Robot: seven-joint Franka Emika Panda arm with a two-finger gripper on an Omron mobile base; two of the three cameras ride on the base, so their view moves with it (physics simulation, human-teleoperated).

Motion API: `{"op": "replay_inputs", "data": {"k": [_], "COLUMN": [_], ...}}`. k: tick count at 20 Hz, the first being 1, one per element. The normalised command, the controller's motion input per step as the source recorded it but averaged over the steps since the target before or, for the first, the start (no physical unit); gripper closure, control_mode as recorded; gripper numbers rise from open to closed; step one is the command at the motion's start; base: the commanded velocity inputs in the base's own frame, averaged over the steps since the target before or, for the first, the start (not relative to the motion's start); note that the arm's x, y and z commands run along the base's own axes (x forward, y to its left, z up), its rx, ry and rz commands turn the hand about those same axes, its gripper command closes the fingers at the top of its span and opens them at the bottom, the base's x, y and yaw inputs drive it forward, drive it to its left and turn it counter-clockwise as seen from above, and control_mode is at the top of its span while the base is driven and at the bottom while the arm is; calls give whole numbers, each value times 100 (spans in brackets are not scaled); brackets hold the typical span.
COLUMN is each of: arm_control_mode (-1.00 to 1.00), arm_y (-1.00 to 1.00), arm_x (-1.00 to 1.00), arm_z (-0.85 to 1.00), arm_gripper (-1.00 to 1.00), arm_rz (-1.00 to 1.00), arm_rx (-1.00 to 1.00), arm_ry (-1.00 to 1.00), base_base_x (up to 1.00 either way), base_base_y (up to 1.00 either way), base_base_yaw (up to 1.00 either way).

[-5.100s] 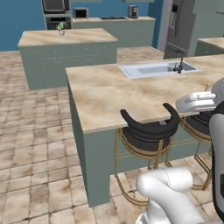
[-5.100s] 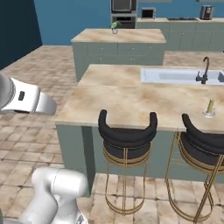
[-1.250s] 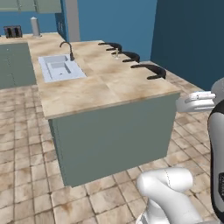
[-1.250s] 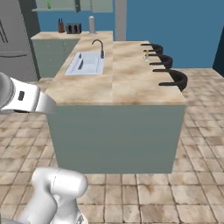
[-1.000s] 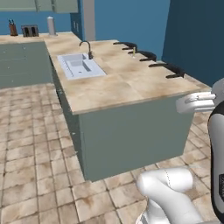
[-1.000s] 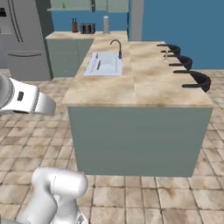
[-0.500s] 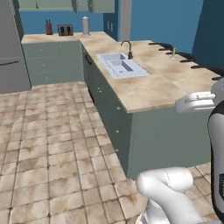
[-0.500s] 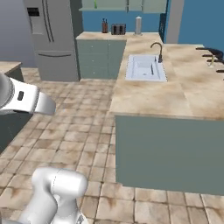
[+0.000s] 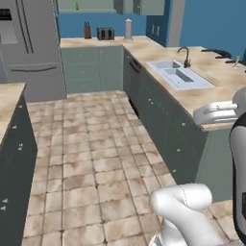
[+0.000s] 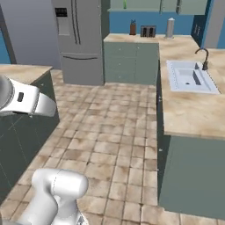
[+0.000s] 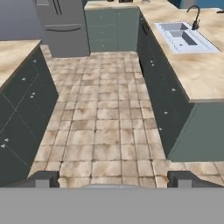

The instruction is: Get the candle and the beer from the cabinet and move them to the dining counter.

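Between two tables, over tiled floor (image 11: 105, 127).
My tool (image 11: 113, 178) released, nothing in it; sink (image 11: 181, 37) w/ faucet (image 11: 194, 17) on right table (image 11: 197, 74).

Open tiled aisle (image 11: 105, 109) between dining counter (image 11: 192, 78) on one side and a second marble-topped unit (image 11: 17, 87) opposite; refrigerator (image 10: 79, 39) closes the far end.

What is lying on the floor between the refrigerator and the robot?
Nothing: bare tiled floor runs from the refrigerator toward the open gripper, seen in the hand view.
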Motion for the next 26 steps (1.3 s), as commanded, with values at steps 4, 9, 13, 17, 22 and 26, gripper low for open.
{"op": "replay_inputs", "data": {"k": [4, 9, 13, 17, 22, 26], "arm_control_mode": [100, 100, 100, 100, 100, 100], "arm_y": [0, 0, 0, 0, 0, 0], "arm_x": [0, 0, 0, 0, 0, 0], "arm_z": [0, 0, 0, 0, 0, 0], "arm_gripper": [-100, -100, -100, -100, -100, -100], "arm_rz": [0, 0, 0, 0, 0, 0], "arm_rx": [0, 0, 0, 0, 0, 0], "arm_ry": [0, 0, 0, 0, 0, 0], "base_base_x": [99, 100, 100, 100, 100, 100], "base_base_y": [96, 64, 19, 0, 0, 0], "base_base_yaw": [0, -9, -20, -25, -22, -15]}}
